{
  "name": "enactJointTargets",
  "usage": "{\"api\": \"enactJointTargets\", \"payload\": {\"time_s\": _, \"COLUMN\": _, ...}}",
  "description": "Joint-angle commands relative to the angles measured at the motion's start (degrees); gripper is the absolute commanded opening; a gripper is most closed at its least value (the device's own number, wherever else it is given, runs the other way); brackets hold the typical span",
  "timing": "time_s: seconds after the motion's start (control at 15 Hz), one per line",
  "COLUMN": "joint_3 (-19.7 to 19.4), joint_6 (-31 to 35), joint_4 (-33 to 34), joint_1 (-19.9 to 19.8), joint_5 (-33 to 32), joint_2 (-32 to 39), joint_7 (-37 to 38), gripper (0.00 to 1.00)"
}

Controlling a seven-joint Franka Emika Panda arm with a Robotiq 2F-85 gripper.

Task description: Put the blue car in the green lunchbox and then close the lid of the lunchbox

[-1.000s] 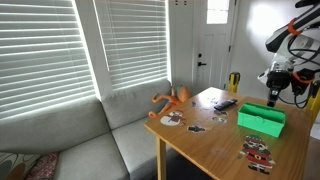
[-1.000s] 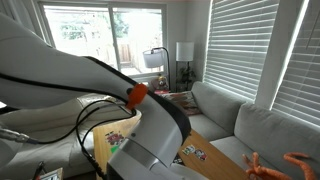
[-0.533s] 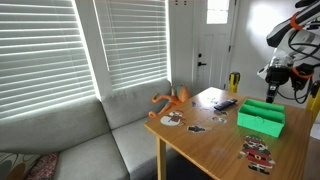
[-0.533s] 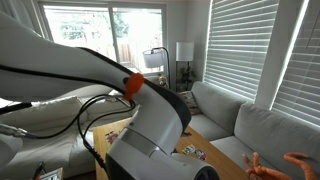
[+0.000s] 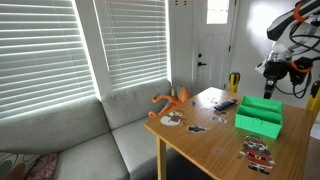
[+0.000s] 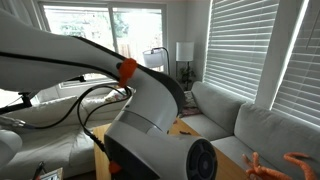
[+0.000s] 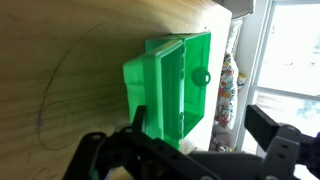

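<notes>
The tool is held above the counter with its jaws apart and empty, the green lunchbox left open directly beneath it, probably for loading, while the blue car cannot be made out anywhere.

Daylit room with white slatted blinds over the windows, a grey sofa beneath them, a wooden table alongside, and a white door behind.
</notes>
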Motion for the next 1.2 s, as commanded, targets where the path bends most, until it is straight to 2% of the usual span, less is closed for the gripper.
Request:
{"api": "enactJointTargets", "payload": {"time_s": 0.0, "joint_3": 1.0, "joint_6": 2.1, "joint_4": -1.2, "joint_1": 1.1, "joint_5": -0.4, "joint_2": -4.3, "joint_7": 3.4, "gripper": 1.00}}
{"api": "enactJointTargets", "payload": {"time_s": 1.13, "joint_3": 5.3, "joint_6": 7.8, "joint_4": -2.0, "joint_1": 7.0, "joint_5": -5.2, "joint_2": -9.8, "joint_7": 10.8, "gripper": 1.00}}
